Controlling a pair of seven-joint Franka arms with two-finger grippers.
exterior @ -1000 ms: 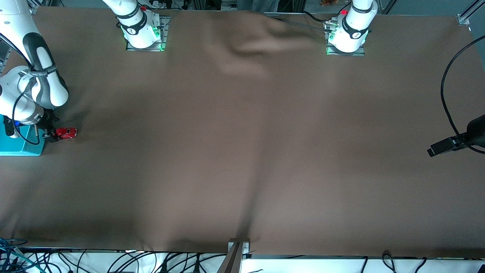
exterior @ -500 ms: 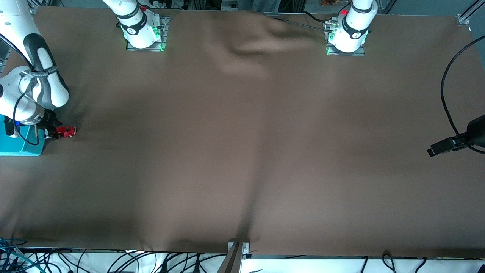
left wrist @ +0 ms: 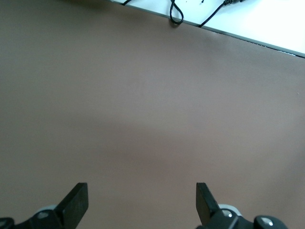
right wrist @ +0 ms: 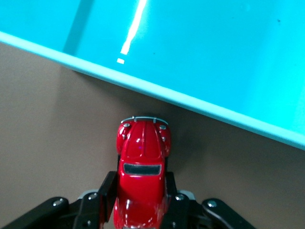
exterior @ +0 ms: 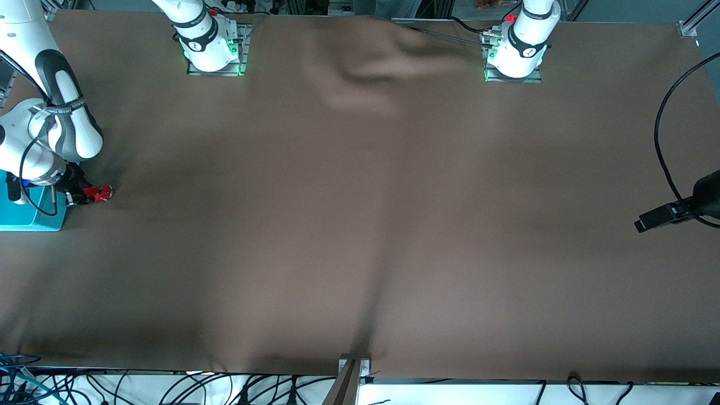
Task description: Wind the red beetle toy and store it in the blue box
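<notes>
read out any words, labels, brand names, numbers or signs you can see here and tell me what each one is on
No text here can be read.
Dark band on the right arm: has small lettering, too small to read.
Round marks on the two arm bases: logos, not legible.
Red beetle toy, held in the right gripper: no text.
Blue box: plain, no label.

1. Left gripper (left wrist: 142, 202): both dark fingertips (left wrist: 77, 202) in view, spread wide apart, nothing between them.
2. Brown table cover (left wrist: 143, 105): plain and fills nearly the whole view under the gripper.
3. Table edge: white strip with black cables (left wrist: 177, 12) looping over it.
</notes>
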